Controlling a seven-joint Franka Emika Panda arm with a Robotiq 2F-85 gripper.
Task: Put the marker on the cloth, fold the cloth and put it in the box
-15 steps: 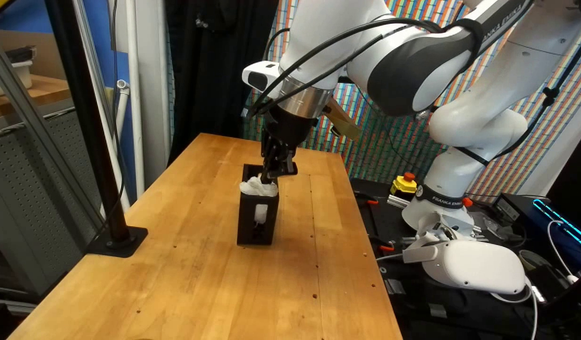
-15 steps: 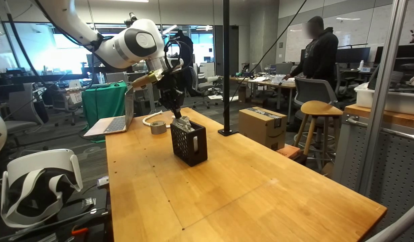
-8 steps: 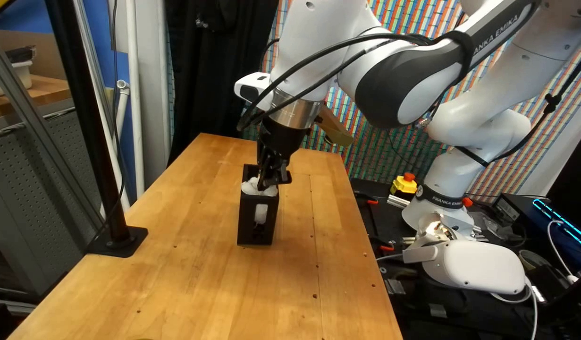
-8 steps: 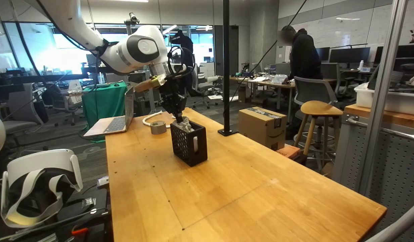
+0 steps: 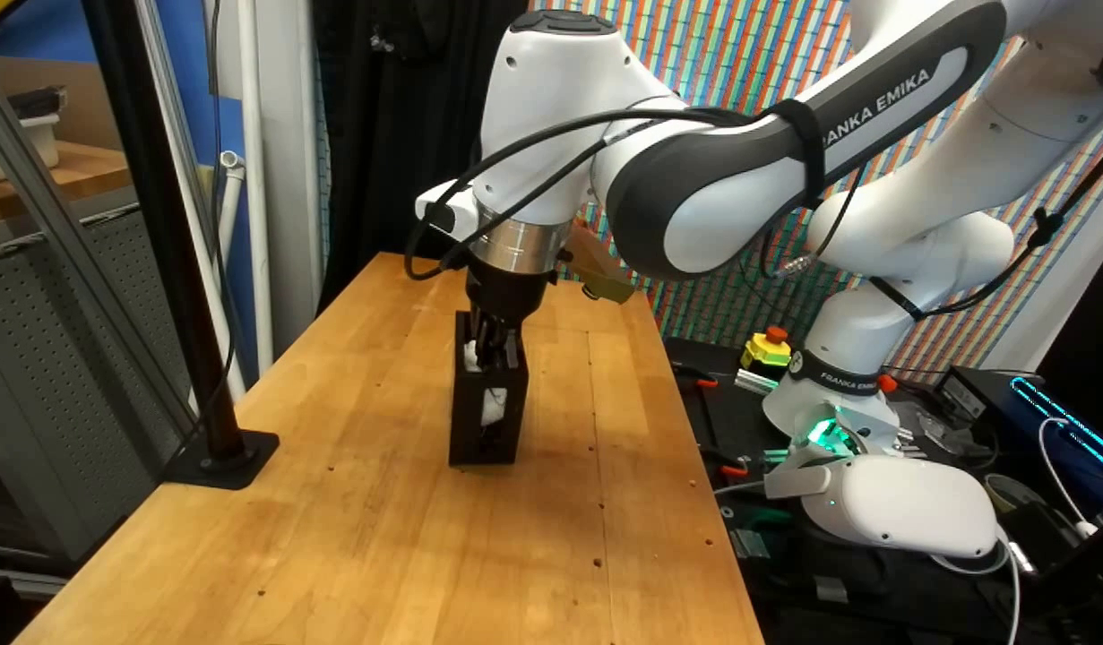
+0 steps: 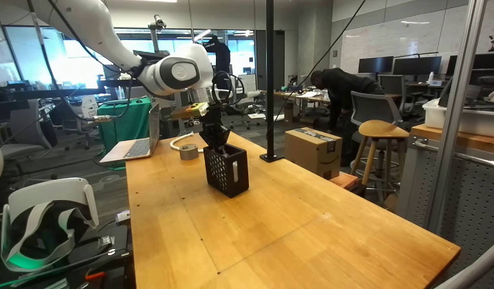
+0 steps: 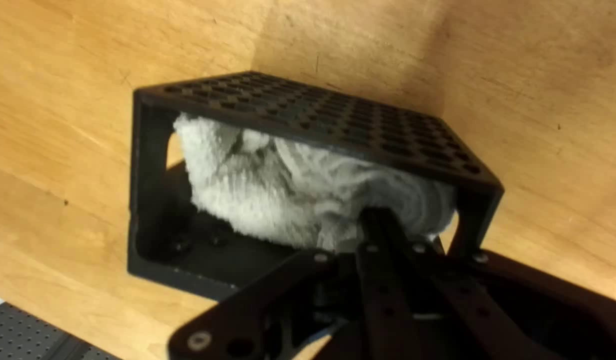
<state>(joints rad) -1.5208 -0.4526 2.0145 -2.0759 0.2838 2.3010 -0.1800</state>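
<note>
1. Cream cloth (image 7: 252, 200), one: bunched mid-frame in the wrist view, inside the black box (image 7: 338, 120); stowed there, I judge, as the task's last step.
2. My pincer (image 7: 378, 214): pressed together, lower right of centre; likely so set for tamping.
3. Cloth relative to pincer: under its end, spreading to its upper left.
4. Marker: unseen, perhaps wrapped within.

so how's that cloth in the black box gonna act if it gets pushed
The cloth will likely be floppy and squash down, as it lies in loose, rumpled folds. Its fuzzy surface suggests it isn't very slippery. It may also spread sideways, since some dark inside of the box shows beside it.
</note>
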